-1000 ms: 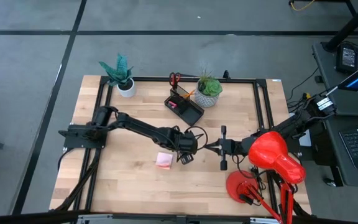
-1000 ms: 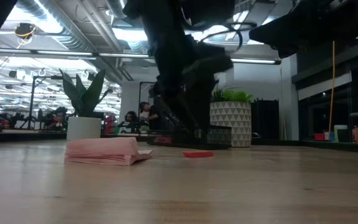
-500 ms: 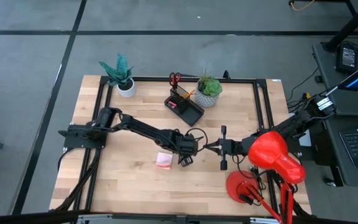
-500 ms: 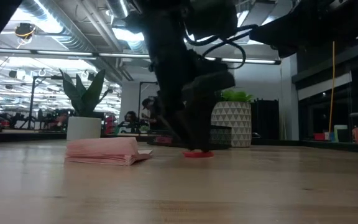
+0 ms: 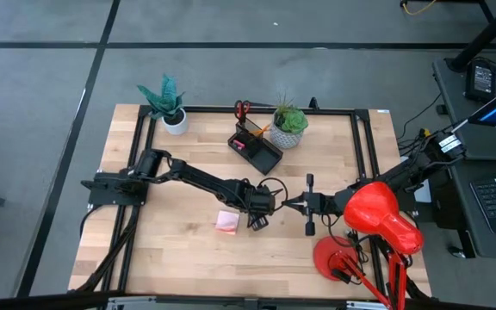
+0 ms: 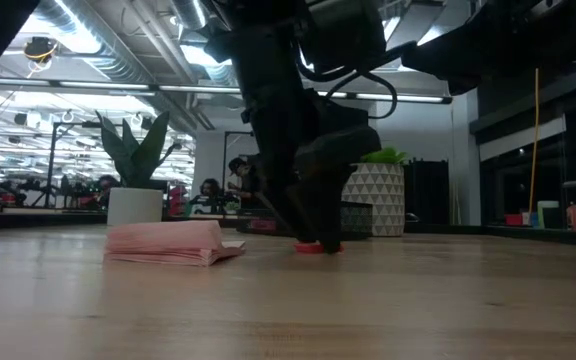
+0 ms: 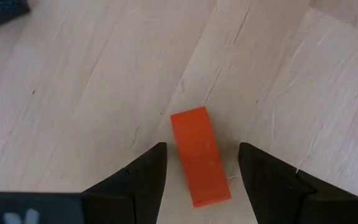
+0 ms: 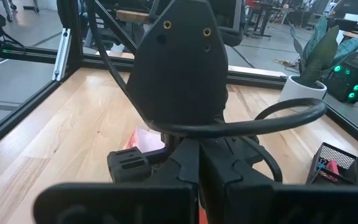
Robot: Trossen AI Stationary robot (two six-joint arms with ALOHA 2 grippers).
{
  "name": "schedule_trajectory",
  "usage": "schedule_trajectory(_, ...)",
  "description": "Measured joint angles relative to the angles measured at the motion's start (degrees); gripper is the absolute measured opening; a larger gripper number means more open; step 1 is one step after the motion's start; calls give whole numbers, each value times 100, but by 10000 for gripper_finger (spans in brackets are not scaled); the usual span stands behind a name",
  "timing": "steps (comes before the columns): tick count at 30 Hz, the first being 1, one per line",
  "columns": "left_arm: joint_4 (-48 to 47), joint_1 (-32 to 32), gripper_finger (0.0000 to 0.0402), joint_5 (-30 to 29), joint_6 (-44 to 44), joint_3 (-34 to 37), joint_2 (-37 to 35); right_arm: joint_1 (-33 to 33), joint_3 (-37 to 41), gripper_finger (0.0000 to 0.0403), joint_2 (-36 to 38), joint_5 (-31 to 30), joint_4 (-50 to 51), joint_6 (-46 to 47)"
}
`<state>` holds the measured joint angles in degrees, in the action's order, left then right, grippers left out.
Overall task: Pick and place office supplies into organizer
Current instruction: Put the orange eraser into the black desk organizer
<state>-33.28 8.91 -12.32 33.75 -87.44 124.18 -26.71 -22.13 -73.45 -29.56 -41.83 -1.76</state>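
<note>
A small red eraser (image 7: 199,155) lies flat on the wooden table, and my left gripper (image 7: 201,182) is down over it, open, with one finger on each side and a gap to each. In the low view the eraser (image 6: 308,248) peeks out beside the left fingers (image 6: 320,215). In the high view the left gripper (image 5: 257,219) hides it. The pink sticky-note pad (image 5: 226,221) lies just left of that gripper. The black organizer (image 5: 255,146) stands toward the far edge with red-handled scissors (image 5: 242,108) upright in it. My right gripper (image 5: 288,204) waits, shut, right of the left one.
Two potted plants in white pots (image 5: 172,110) (image 5: 289,125) stand at the far edge on either side of the organizer. A red desk lamp (image 5: 377,215) with its round base (image 5: 334,258) covers the near right corner. Black frame rails (image 5: 364,146) border the table.
My left gripper has come down to the table over the red eraser, its fingers now reaching the tabletop on either side of it. The eraser and the pink pad have stayed where they were.
</note>
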Motion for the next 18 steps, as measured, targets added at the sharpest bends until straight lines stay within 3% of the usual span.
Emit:
schedule_trajectory(12, 4, 4, 193, -36, -2, 7, 13, -1, 0, 7, 0, 2, 7, 0)
schedule_trajectory(18, -80, 4, 168, -31, -2, 7, 16, -1, 0, 7, 0, 1, 9, 0)
